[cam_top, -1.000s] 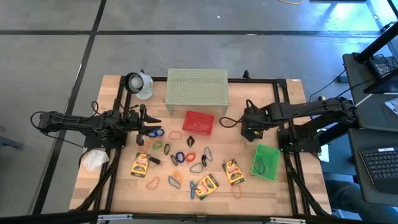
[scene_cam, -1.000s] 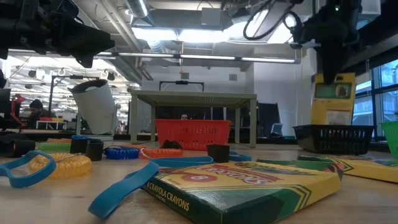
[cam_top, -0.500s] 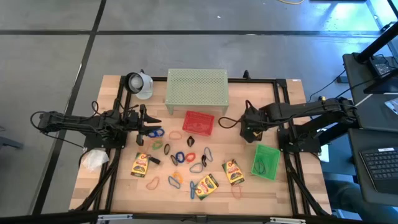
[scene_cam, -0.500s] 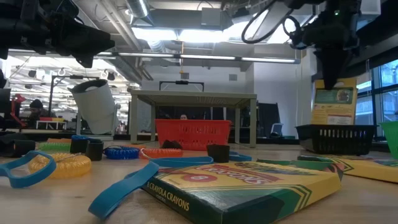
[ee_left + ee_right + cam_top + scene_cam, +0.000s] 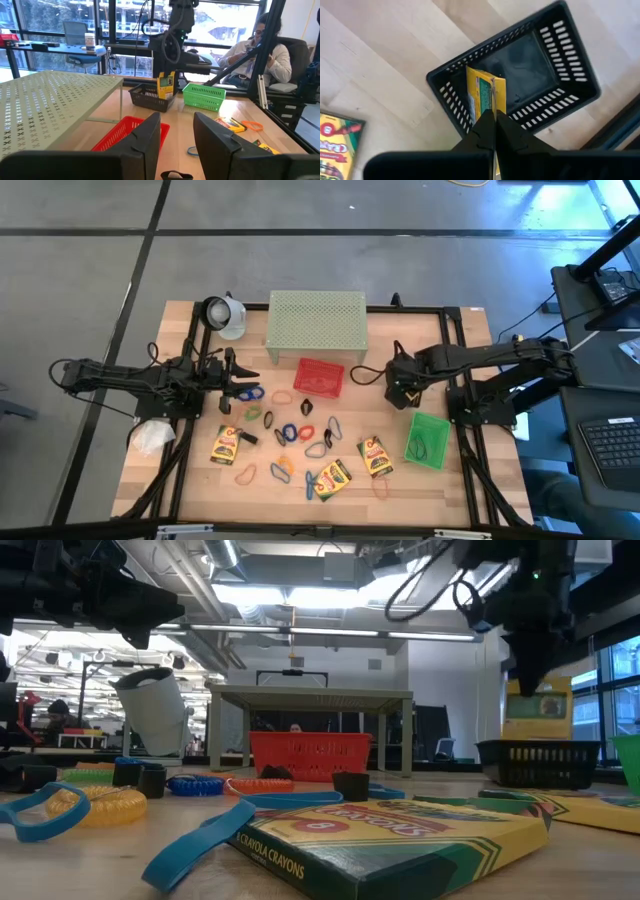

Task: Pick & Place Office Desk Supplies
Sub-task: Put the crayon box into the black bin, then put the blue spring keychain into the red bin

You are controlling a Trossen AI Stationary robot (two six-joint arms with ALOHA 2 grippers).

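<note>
My right gripper (image 5: 495, 116) points down over the black basket (image 5: 555, 65) at the table's right side, shut on a yellow crayon box (image 5: 486, 92). Three more crayon boxes (image 5: 226, 445), (image 5: 331, 478), (image 5: 376, 455) lie flat near the front, among small loops and clips (image 5: 292, 430) in blue, orange and black. My left gripper (image 5: 248, 380) waits open and level at the table's left, with nothing between its fingers (image 5: 150, 137). My right gripper pinches the crayon box's upper end (image 5: 490, 107) between its two fingers, coming from above and pointing down. The box (image 5: 540, 705) hangs upright below the fingers, its lower end behind the basket's rim (image 5: 540, 746); whether it touches the basket's floor I cannot tell.
A pale green perforated shelf (image 5: 316, 320) stands at the back, a red basket (image 5: 319, 377) in front of it. A green basket (image 5: 428, 440) sits near the front right. A white cup (image 5: 224, 314) is at the back left, a white wad (image 5: 152, 437) at the left edge.
My right gripper has sunk a little toward the black basket, still shut on the crayon box, which stays upright and now reaches deeper behind the basket's rim.
</note>
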